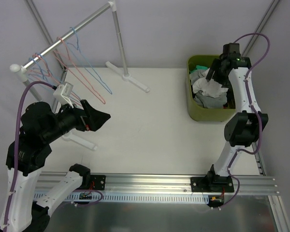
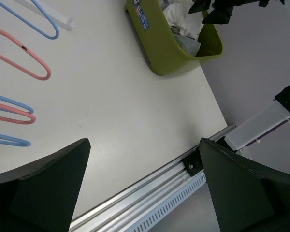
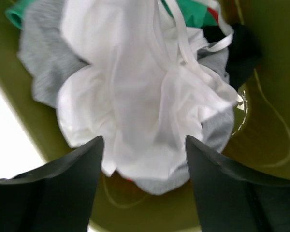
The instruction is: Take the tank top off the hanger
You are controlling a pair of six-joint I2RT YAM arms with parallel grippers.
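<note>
Top external, perhaps five hangers [image 1: 37,63], one bin [image 1: 210,115]

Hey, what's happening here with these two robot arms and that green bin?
The right gripper hangs open over the green bin, directly above a white tank top crumpled on other clothes inside; it grips nothing. The left gripper is open and empty too, held above the table near the rack. The blue and red hangers there look bare, so the top appears to be off its hanger and in the bin.
</note>
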